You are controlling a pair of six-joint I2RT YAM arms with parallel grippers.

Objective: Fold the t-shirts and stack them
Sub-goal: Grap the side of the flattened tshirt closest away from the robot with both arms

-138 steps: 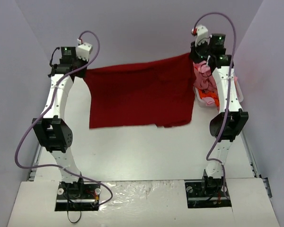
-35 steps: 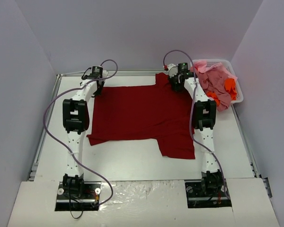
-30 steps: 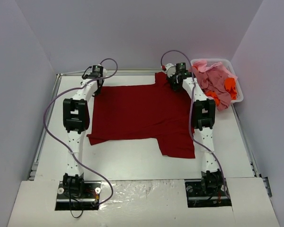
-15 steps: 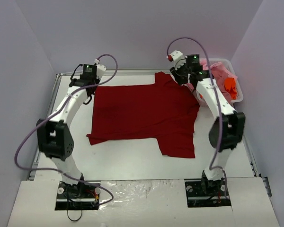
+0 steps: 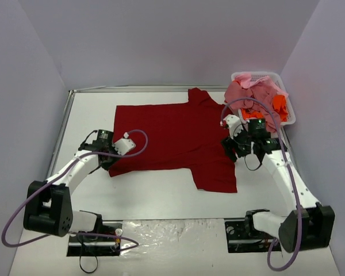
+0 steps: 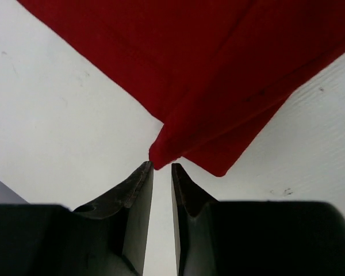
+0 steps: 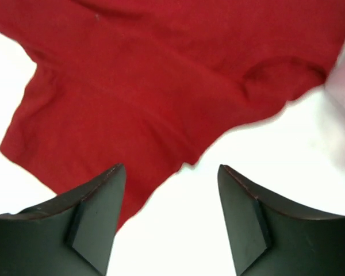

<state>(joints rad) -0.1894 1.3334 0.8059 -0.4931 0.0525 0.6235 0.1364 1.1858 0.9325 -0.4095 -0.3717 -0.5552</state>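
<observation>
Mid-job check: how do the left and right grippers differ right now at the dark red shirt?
The left gripper has its jaws only a slit apart, while the right gripper has them wide apart. The left gripper sits right at a folded corner of the dark red t-shirt, on the shirt's left side. The right gripper hangs over the shirt's right edge, partly above bare table. Shared: neither grips any cloth.

White table; pale lilac walls on three sides; soft, even light.
</observation>
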